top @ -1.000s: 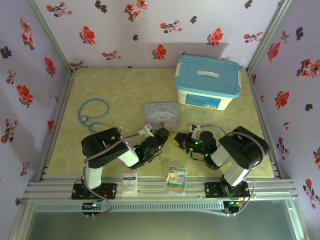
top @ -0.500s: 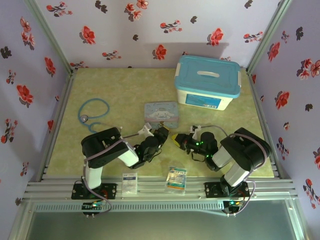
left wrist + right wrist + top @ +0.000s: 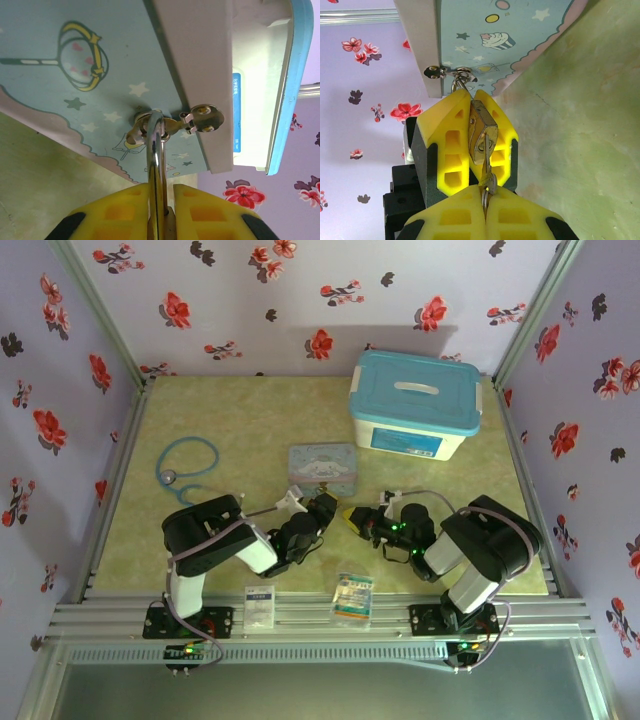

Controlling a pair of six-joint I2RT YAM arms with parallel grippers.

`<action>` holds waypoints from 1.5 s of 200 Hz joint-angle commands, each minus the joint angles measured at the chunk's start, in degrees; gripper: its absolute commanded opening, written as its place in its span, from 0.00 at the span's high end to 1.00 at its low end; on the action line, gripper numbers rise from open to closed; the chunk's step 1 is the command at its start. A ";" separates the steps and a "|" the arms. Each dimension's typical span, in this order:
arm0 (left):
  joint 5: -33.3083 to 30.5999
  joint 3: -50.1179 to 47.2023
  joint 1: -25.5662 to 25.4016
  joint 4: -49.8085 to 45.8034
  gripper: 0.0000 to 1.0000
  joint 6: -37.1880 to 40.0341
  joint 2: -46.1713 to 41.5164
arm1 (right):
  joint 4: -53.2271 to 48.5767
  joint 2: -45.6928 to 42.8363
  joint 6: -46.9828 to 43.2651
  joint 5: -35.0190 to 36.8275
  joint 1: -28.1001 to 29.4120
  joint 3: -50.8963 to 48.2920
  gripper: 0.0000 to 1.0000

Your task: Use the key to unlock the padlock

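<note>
Padlock [image 3: 481, 131]: brass body held on edge between the yellow fingers of the left pincer [image 3: 160, 189], which is clamped on it from both flat sides. In the left wrist view we see its steel shackle [image 3: 156, 150] rising out of that grip and passing through the small metal hasp [image 3: 202, 117] on the rim of the pastel tin [image 3: 530, 30]. We cannot tell whether the shackle is seated or sprung.

Key [image 3: 486, 177]: blade held just in front of the keyway on the padlock's lower face, bow pinched in the right pincer [image 3: 485, 195], whose fingers are pressed together on it. The two pincers face each other tip to tip, with the lock and key in line between them.

From above, we note both pincers meeting just beside the tin's near edge, toward its right corner, low over the green table [image 3: 250, 420]. The tin lies flat near the table's middle.

Other items: a white storage box [image 3: 415, 405] with a blue lid, well behind the tin toward the far right; a blue-tubed stethoscope [image 3: 185, 462] to the left, beyond the left arm; two small packets [image 3: 353, 597] at the near edge, between the arm bases.
</note>
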 commanded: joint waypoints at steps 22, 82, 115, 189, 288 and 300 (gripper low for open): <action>-1.10 1.11 -0.10 4.49 1.00 0.34 -2.27 | 1.22 0.84 -0.91 0.15 0.67 -0.49 1.00; -0.69 1.59 -0.19 4.43 1.00 -0.10 -1.69 | 1.22 -0.09 -1.26 0.87 0.96 -0.81 1.00; -0.63 1.95 -0.36 4.49 1.00 -0.74 -1.44 | 1.22 0.55 -1.03 -0.09 0.87 0.35 1.00; 0.45 2.04 -0.78 4.49 1.00 -1.98 -1.16 | 1.22 -0.59 -2.08 0.18 0.05 1.54 1.00; 0.18 1.64 -0.87 4.62 1.00 -3.84 -0.34 | 1.26 -2.96 -2.50 -0.98 -0.18 0.29 1.00; 0.31 1.62 -0.88 4.60 1.00 -4.26 -0.40 | 1.21 -2.01 -2.58 -1.06 -0.18 0.36 1.00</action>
